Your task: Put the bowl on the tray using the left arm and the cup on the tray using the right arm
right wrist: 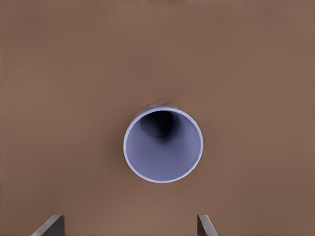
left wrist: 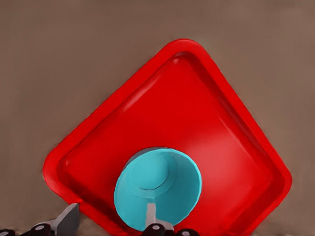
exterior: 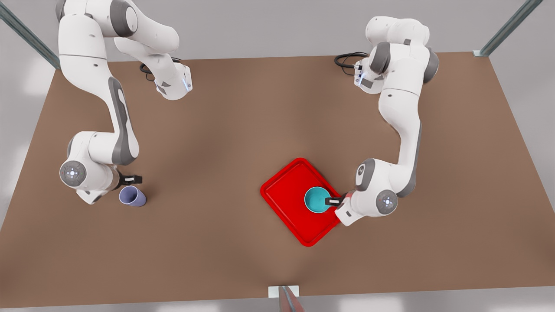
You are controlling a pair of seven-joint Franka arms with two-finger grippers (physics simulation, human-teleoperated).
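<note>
Brown tabletop [exterior: 243,130], grey surround, two white Franka arms mounted at the far edge.

Left gripper [exterior: 336,201] is on the front view's right, at the bowl [exterior: 318,199]. Left wrist view: one finger [left wrist: 150,215] sits inside the bowl against the near wall, the other finger [left wrist: 66,220] is outside it, well apart from the wall. So the jaws straddle the bowl's rim with a wide gap, not pinching it. Bowl is teal, upright, sitting inside the tray [exterior: 286,182], towards the corner nearest that arm. Tray is red, lies flat on the table, rotated to a diamond in the front view, right of table centre.

Right gripper [exterior: 131,178] is on the front view's left, right next to the cup [exterior: 132,196] on its far side. Right wrist view: both fingertips [right wrist: 51,225] show spread wide, with the cup [right wrist: 163,149] between and beyond them, not touched. Jaws apart, holding nothing. Cup is lavender, upright on bare table, mouth up, well apart from the tray and not on it.
</note>
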